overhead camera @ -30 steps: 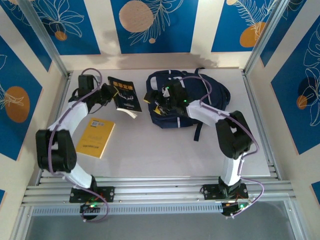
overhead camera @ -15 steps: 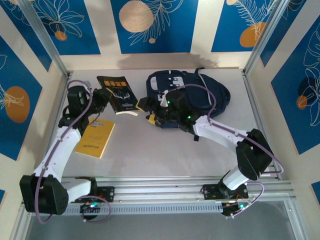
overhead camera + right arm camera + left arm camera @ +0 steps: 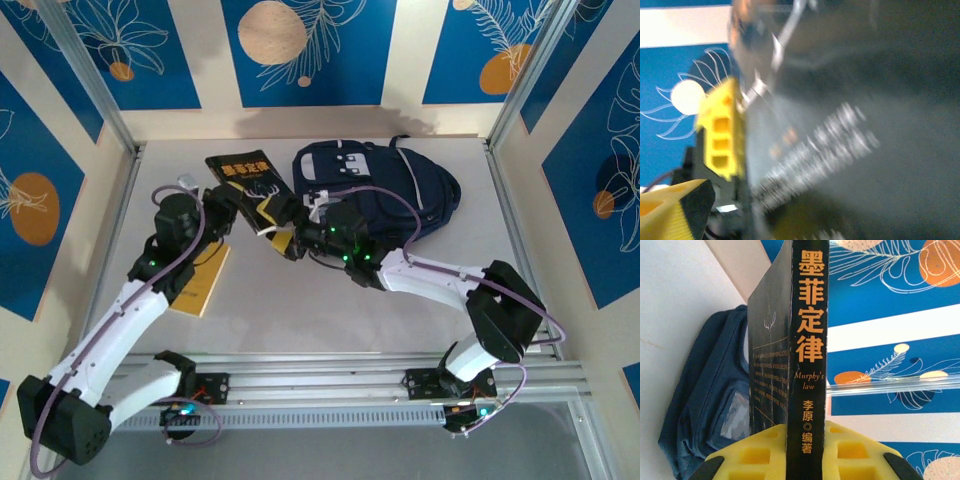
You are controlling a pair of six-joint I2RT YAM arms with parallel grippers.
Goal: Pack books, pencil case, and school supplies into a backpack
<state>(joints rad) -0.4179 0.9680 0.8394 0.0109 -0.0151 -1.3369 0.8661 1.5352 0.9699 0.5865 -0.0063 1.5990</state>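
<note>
The black book with the yellow title [image 3: 243, 178] is held up on edge left of the backpack, its spine [image 3: 808, 340] clamped between the yellow pads [image 3: 752, 455] of my left gripper [image 3: 222, 212]. The navy backpack [image 3: 395, 185] lies at the back middle of the table and reaches into the left wrist view [image 3: 700, 410]. My right gripper [image 3: 286, 236] sits at the book's near right corner, between book and backpack. In the blurred right wrist view, the dark cover with pale print [image 3: 840, 150] is very close and one own finger [image 3: 670, 207] shows. A yellow-orange book [image 3: 200, 282] lies flat under my left arm.
The white table [image 3: 330, 310] is walled by blue patterned panels and metal posts at the back corners [image 3: 120, 125]. Purple cables loop over both arms. The right arm stretches across the table in front of the backpack.
My left gripper has raised the black book off the table. My right gripper has left the backpack and swung left to the book.
</note>
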